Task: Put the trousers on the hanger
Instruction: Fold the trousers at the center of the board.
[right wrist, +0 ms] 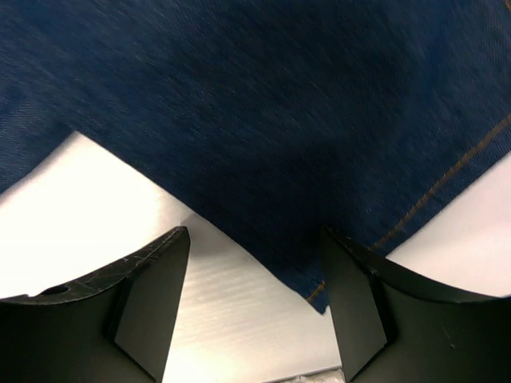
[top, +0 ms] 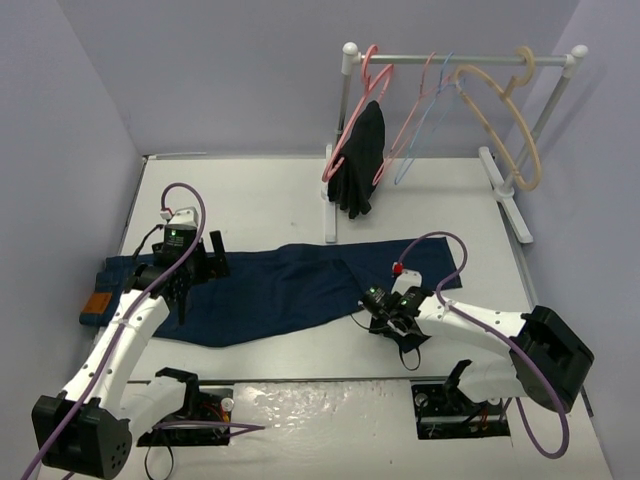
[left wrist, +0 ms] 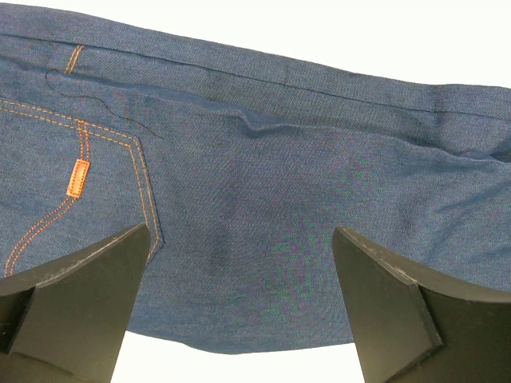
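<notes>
The trousers (top: 290, 285) lie flat across the table, dark navy denim with a brown patch at the left end. My left gripper (top: 203, 263) hovers open over their upper part; in the left wrist view its gripper (left wrist: 243, 267) straddles plain denim (left wrist: 263, 183) beside a pocket seam with an orange tag (left wrist: 77, 177). My right gripper (top: 380, 318) stands open at the near edge of a leg. In the right wrist view a hem corner (right wrist: 318, 295) lies between the gripper's (right wrist: 255, 239) jaws, close to the right finger (right wrist: 359, 307). The light-blue hanger (top: 428, 125) hangs on the rack.
A white rack (top: 460, 58) stands at the back right, its feet on the table (top: 250, 195). It carries pink hangers (top: 372, 70), a black garment (top: 362, 160) and a thick beige hanger (top: 510, 120). Purple cables loop over both arms.
</notes>
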You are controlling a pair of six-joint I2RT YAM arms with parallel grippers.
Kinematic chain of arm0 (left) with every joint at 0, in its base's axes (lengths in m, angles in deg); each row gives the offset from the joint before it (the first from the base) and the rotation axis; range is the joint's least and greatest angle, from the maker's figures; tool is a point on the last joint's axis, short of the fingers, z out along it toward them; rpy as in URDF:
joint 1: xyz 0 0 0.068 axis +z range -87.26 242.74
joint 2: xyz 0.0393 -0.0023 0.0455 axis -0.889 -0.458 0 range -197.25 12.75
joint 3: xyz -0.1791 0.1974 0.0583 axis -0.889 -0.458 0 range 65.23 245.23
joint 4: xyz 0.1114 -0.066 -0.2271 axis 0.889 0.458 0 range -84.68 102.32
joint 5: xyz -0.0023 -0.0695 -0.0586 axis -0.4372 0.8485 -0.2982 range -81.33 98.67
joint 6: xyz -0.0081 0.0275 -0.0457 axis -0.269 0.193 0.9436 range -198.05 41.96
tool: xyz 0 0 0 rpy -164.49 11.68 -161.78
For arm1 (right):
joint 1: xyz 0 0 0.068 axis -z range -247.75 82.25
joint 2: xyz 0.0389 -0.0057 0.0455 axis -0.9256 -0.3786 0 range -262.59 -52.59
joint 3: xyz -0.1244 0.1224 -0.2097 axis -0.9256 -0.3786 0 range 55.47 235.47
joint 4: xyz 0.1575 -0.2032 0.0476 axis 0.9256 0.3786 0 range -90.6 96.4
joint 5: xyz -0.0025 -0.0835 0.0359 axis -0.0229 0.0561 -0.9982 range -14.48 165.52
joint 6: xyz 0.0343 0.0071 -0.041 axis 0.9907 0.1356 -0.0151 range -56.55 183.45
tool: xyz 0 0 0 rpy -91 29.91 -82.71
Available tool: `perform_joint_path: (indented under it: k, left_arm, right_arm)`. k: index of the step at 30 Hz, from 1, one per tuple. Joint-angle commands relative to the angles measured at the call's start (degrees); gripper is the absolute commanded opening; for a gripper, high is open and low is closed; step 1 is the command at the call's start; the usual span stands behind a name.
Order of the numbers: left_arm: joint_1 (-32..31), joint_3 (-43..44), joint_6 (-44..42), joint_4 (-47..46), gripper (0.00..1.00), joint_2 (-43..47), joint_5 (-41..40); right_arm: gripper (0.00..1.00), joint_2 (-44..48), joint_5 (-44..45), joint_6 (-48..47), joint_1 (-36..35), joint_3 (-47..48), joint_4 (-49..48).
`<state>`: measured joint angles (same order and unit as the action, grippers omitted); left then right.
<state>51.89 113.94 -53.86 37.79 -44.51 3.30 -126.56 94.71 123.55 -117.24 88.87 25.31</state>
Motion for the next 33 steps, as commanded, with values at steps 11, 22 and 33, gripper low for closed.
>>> perform_joint_path:
  k: [11,22,33]
  left_arm:
    - [0.39,0.81,-1.25,-2.59,0.97,2.35,-0.79]
    - [0.23,0.69,-1.41,-2.33,0.97,2.84,-1.04]
    - [0.2,0.88,-1.51,-2.02,0.97,2.69,-1.86]
  right_arm:
    - [0.0,-2.64,-4.42,-3.26,1.47,0.32,-0.56]
    - [0.0,-0.9,1.79,-13.92,8.4,17.4,10.22]
    - [0.0,-10.4,1.39,-33.85,34.13,32.35,9.94]
